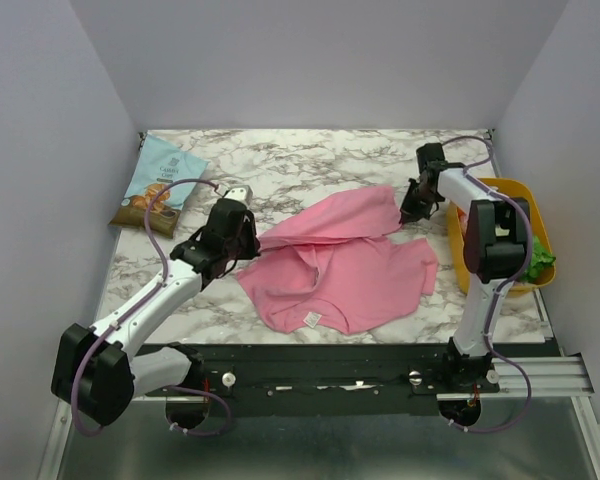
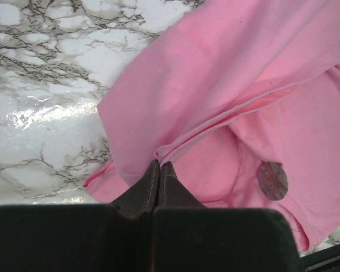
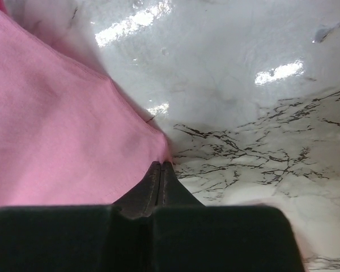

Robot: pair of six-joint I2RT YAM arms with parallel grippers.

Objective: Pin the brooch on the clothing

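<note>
**Both grippers closed on the pink T-shirt, brooch lying beside the left fingers**

The left gripper [image 2: 159,166] has its two fingers [image 2: 149,190] pressed together with no gap between them. Their tips meet the hemmed edge of a folded flap of the T-shirt [image 2: 215,85], and the fabric appears pinched there. To the right of these fingertips, near but not touching them, lies the brooch [image 2: 272,181]. It is a small round disc, dull grey with a pinkish cast, resting flat on a lower layer of the shirt just past the fold. Whether it is fastened to the cloth cannot be told. To the left of the fingers and beyond them is the bare marble table [image 2: 39,85].

The right gripper [image 3: 160,165] is likewise closed tip to tip, on the corner where the shirt's edge comes to a point. Pink fabric spreads away to the left of its fingers; marble lies ahead and to the right.

From above, a band of the shirt runs between the two grippers — the left gripper [image 1: 252,245] at one end, the right gripper [image 1: 404,213] at the other — while the rest of the T-shirt [image 1: 340,275] lies rumpled on the table nearer the arm bases, its white neck label [image 1: 311,319] showing. Beyond the left fingers and to their left sits a blue snack bag [image 1: 160,185]. Beneath the right arm is a yellow tray [image 1: 515,186].
</note>
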